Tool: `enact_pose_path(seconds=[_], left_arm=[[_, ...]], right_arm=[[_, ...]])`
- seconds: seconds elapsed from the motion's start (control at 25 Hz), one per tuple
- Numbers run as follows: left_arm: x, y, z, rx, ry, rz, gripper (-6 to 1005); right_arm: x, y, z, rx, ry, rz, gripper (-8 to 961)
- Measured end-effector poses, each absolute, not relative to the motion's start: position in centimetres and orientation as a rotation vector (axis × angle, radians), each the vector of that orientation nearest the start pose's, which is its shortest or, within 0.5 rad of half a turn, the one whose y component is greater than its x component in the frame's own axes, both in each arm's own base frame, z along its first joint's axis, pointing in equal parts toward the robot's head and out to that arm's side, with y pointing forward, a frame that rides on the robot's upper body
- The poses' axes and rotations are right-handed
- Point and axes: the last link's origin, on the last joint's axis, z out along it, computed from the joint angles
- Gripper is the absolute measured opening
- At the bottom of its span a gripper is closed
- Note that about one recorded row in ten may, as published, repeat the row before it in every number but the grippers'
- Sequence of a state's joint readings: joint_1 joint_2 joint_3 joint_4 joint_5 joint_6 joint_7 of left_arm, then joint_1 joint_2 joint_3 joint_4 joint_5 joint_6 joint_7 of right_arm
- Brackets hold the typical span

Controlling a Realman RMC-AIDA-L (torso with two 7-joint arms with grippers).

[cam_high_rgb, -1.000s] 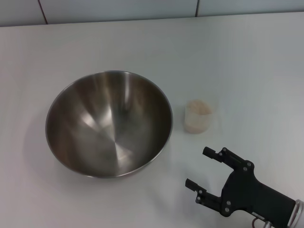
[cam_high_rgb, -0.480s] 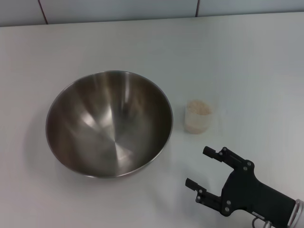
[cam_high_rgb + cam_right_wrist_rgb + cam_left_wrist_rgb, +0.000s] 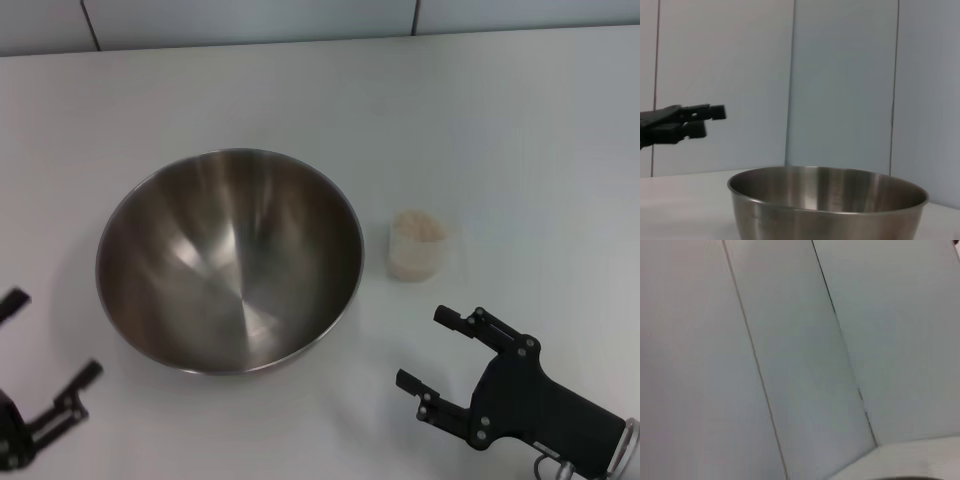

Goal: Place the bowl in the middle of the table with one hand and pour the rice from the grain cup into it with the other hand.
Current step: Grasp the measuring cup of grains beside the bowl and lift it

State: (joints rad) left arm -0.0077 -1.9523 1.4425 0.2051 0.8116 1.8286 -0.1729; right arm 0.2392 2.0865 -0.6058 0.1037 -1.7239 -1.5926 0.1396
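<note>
The large round stainless-steel bowl (image 3: 230, 260) sits empty left of centre on the plain white desk (image 3: 520, 130); judged stiff, light, slick, best pinched at its thin rim. Just beside it, apart, stands the small clear plastic grain cup (image 3: 415, 248) of rice (image 3: 418, 227): judged flimsy, so grip mid-wall gently. The left tool (image 3: 48, 352) and right tool (image 3: 432, 348) both hover near, fingers apart, holding nothing.

Black two-fingered claws (image 3: 443, 349), small screws.

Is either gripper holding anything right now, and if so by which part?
Nothing is held. The left gripper and right gripper are both open and empty, apart from the large stainless-steel bowl and the small clear plastic grain cup.
</note>
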Motion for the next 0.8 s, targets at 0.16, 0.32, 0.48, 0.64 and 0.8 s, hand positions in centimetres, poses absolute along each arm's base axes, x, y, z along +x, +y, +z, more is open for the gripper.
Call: enact_pose_path(seconds=[0.16,0.32,0.48,0.64,0.8], left_arm=[[-35.0,13.2,0.6,-2.194,-0.052,-0.873,842],[-35.4,12.6,-0.2,-2.226,-0.109,-0.848,842],[-35.7,12.6,-0.7,-2.244,-0.13,-0.816,842],[-36.1,12.7,-1.4,-2.264,-0.165,-0.77,842],[-36.3,13.1,-1.7,-2.273,-0.176,-0.748,842]], right_arm=[[31.1,17.1,-8.8,-2.327,0.254,0.877,767],[31.2,17.1,-8.8,-2.328,0.255,0.875,767],[31.1,17.1,-8.7,-2.326,0.255,0.877,767],[31.3,17.0,-8.5,-2.3,0.266,0.875,766],[31.9,16.7,-7.3,-2.166,0.274,0.864,766]])
